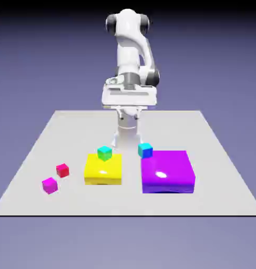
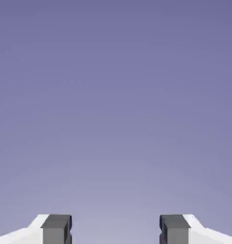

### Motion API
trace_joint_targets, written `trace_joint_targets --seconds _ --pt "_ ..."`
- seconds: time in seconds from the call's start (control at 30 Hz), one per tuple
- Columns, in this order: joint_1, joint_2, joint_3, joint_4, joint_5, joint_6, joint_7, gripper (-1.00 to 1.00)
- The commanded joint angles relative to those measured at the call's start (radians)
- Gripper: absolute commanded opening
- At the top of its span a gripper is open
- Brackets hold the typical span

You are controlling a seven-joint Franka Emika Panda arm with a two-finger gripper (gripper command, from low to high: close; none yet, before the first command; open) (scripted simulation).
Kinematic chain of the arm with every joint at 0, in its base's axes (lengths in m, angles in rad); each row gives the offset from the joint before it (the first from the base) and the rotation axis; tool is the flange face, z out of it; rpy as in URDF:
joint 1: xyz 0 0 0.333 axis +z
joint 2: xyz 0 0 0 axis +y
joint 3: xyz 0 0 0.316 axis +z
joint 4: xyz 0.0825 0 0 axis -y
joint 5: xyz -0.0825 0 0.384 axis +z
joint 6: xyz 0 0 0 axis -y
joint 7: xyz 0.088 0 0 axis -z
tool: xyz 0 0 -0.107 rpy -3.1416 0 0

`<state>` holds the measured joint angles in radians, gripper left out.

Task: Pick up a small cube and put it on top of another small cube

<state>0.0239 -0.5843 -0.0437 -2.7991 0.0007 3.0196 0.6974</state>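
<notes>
While the gripper (image 2: 116,231) hangs above the table's (image 1: 214,157) far side, its jaws stand wide apart and hold nothing; the hand view shows only backdrop between the fingertips (image 2: 56,228). The red cube (image 1: 62,169) rests on the table near the exterior view's left, just beside the magenta cube (image 1: 50,185), left of the yellow block (image 1: 103,168).

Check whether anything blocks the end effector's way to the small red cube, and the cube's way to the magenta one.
Nothing visible does. The end effector is open with only backdrop ahead. The red cube sits apart from the yellow block, and only bare table separates it from the magenta cube.
</notes>
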Motion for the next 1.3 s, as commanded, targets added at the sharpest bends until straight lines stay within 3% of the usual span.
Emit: trace_joint_targets --seconds 0.0,1.27 --pt "0.010 -0.012 -0.036 0.009 0.001 -0.014 -0.036 0.00" --pt "0.385 -0.462 -1.413 0.353 0.024 -0.562 -1.409 0.00"
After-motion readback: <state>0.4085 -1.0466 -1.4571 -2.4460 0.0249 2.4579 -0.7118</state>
